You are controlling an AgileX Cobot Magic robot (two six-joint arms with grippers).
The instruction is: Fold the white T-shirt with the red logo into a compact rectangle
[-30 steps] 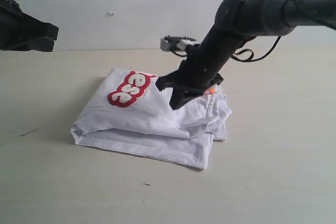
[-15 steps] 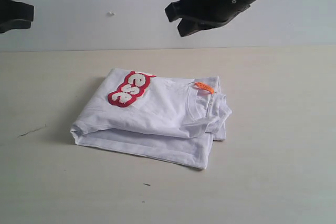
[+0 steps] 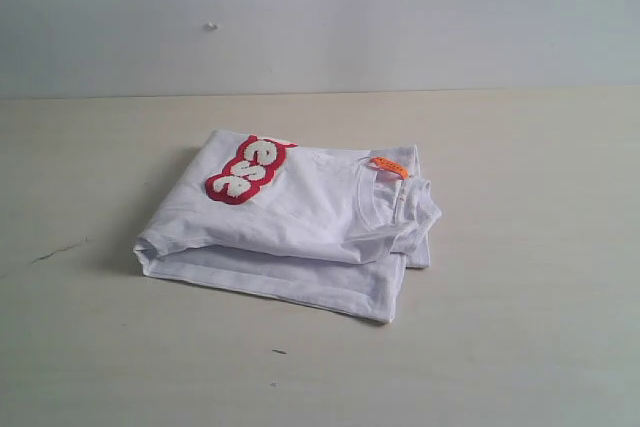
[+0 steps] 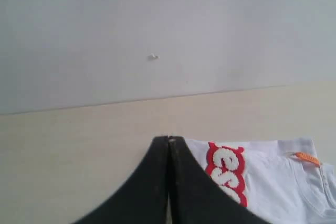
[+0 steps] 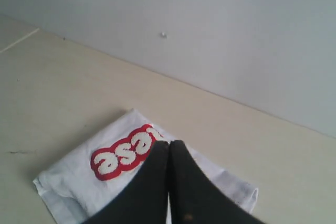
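Folded white T-shirt [image 3: 300, 227] on table [image 3: 520, 247]; L tool [image 4: 168, 140], R tool [image 5: 169, 143] pressed together.

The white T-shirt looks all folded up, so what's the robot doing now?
Nothing is touching it right now. The white T-shirt lies on the table folded into a compact bundle, with part of the red logo and the orange tag showing on top. The left end effector and the right end effector are both shut, empty and lifted clear above it.
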